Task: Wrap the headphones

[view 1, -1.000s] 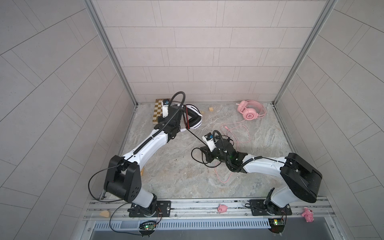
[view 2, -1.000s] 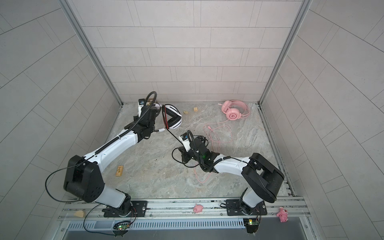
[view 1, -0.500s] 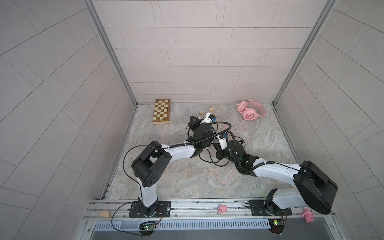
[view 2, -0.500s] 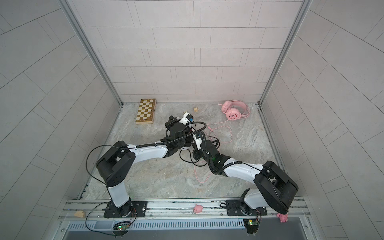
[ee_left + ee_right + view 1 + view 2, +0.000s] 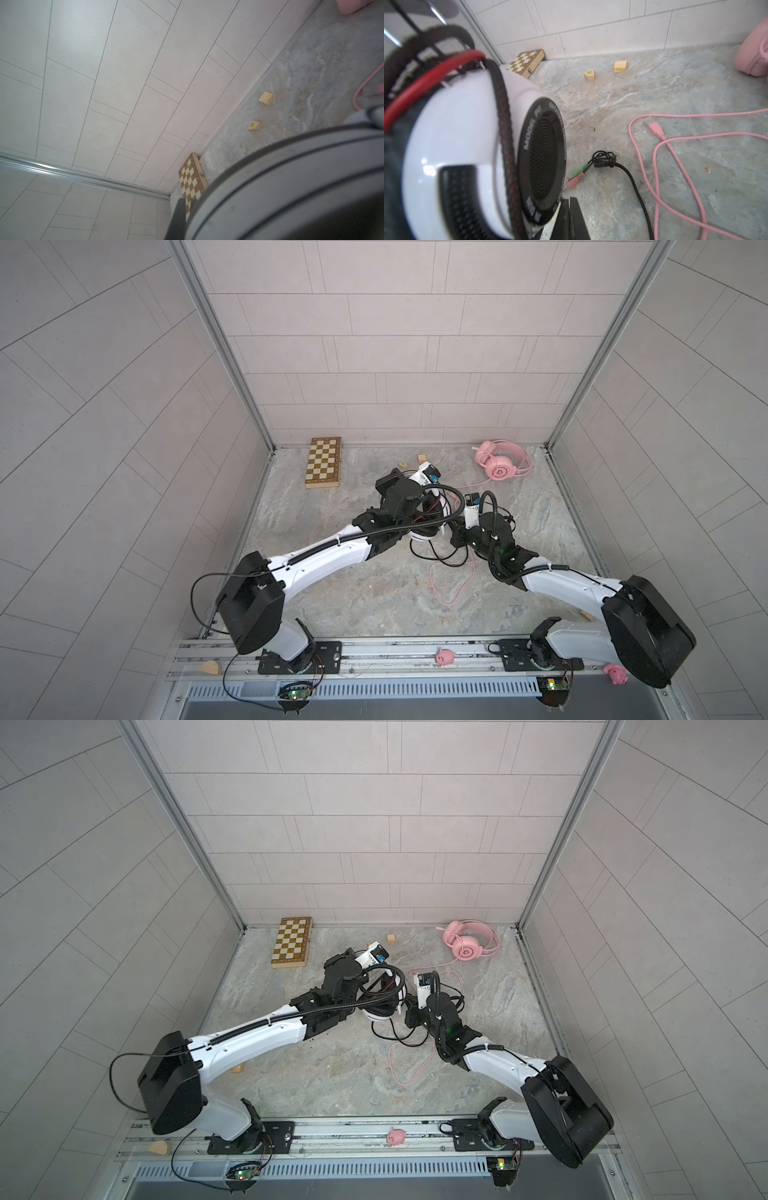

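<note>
white headset (image 5: 422, 536), top views: middle of the table (image 5: 353, 593), between both arms, under the left wrist. Central so either arm reaches it.
left hand (image 5: 432, 510), top views: at the headset's band, mostly hidden by its own wrist. Reads as the holder, steadying the set while the cord goes round.
right hand (image 5: 456, 532), top views: low, just beside the earcup. Reads as the cord feeder.
black cord (image 5: 432, 560), top views: loose loops on the table near the cup, crossing the pink cord (image 5: 442, 585). Slack not yet wound.
pink headset (image 5: 500, 460), top views: far right corner, well apart, cord trailing out.
left wrist view: striped band blurred against the lens, with one dark finger beside it. Left hand is together and looks clamped on the band, but contact is not seen. Chessboard (image 5: 193, 180) and wooden blocks (image 5: 266, 98) sit by the wall.
right wrist view: black cord, braided here, lies over the white shell. Right hand is together below the earcup; cannot tell if the cord is pinched. Jack plugs (image 5: 576, 177) lie free on the table.
step: first headset, early.
</note>
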Motion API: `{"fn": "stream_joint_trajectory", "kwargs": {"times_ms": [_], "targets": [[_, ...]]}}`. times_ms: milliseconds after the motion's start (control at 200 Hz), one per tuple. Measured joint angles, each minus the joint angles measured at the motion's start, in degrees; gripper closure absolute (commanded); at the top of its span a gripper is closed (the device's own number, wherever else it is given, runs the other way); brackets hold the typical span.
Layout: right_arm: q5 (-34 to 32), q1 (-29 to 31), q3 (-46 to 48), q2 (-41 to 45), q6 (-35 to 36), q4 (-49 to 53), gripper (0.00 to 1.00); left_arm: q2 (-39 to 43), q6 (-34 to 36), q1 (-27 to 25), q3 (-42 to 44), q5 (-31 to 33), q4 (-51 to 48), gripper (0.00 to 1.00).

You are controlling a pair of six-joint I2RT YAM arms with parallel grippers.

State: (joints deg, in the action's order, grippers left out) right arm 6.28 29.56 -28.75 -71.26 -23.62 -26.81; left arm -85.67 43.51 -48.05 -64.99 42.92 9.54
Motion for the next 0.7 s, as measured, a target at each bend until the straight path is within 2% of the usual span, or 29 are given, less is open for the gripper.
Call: {"fn": "stream_joint_trajectory", "kwargs": {"times_ms": [175, 305, 470, 701], "targets": [[1.07, -0.74, -1.01, 2.89, 1.46, 3.67, 0.99, -0.37, -5.92, 0.66, -3.04, -4.85, -9.84, 1.0], [2.56, -0.81, -6.71, 2.93, 3.06, 11.23, 0.99, -0.61, -9.07, 0.83, -4.94, -7.89, -15.3, 1.0], [4.2, -2.21, -15.69, 2.34, 4.98, 20.28, 0.98, 1.22, -11.74, 1.9, -6.03, -10.45, -17.7, 1.0], [10.19, -5.6, -24.74, -2.1, 7.13, 27.71, 0.91, 3.52, -13.14, 2.4, -7.13, -13.07, -19.15, 1.0]]}}
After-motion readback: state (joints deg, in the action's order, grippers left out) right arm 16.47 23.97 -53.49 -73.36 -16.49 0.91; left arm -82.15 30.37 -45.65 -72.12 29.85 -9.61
